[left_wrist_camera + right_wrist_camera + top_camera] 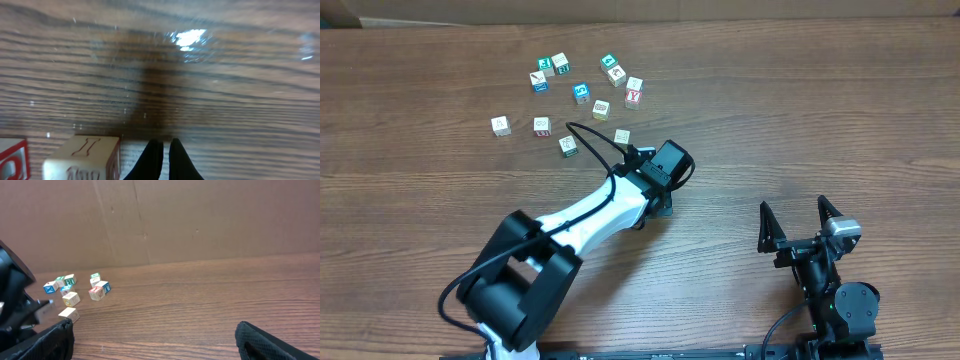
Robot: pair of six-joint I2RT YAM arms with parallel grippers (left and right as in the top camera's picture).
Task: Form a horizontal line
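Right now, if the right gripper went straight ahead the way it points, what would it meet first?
Nothing nearby: the right gripper faces bare table, then probably the cardboard wall; cubes sit off left.

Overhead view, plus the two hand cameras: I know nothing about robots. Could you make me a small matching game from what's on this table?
Things:
1. left gripper
2. right gripper
3. blue cube
4. table

States:
A. brown wood grain
B. fingers spread wide
C. amid the scattered cubes
D. fingers closed together

Pairs: 1-D, 2-B, 3-C, 4-A
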